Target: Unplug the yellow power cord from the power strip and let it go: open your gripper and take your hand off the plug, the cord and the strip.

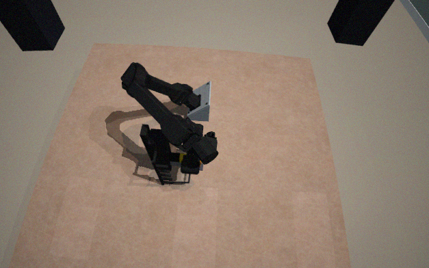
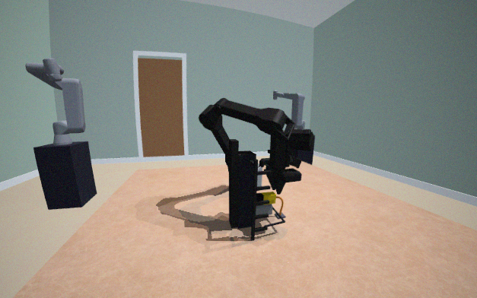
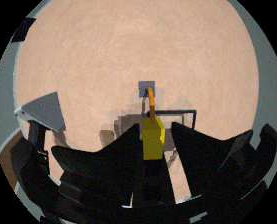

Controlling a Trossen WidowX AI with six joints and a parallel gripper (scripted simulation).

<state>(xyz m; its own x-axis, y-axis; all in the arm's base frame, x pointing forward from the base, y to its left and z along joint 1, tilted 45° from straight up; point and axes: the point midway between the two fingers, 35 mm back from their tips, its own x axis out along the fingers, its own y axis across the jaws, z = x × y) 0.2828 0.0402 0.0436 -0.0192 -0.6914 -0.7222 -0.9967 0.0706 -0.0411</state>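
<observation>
The yellow plug [image 1: 182,158] [image 2: 269,198] [image 3: 153,141] sits low at the side of a tall black rack [image 2: 243,190], its rear end against a black block there. Whether it is seated cannot be told. Its orange-yellow cord [image 2: 282,205] [image 3: 151,104] curves down to a small grey block [image 3: 145,86]. My gripper [image 2: 279,191] [image 3: 155,126] is partly open with nothing held. Its tips point down just above the plug, one to each side of it in the wrist view. The power strip cannot be told apart from the dark rack parts. The arm hides much in the top view.
A thin black bar frame [image 2: 268,225] [image 3: 195,120] juts from the rack's foot near the cord. A light grey box [image 2: 264,210] is under the plug. The arm's grey wedge mount [image 1: 204,96] [image 3: 45,111] stands behind. Black pedestals [image 1: 32,31] [image 2: 65,175] stand off the mat.
</observation>
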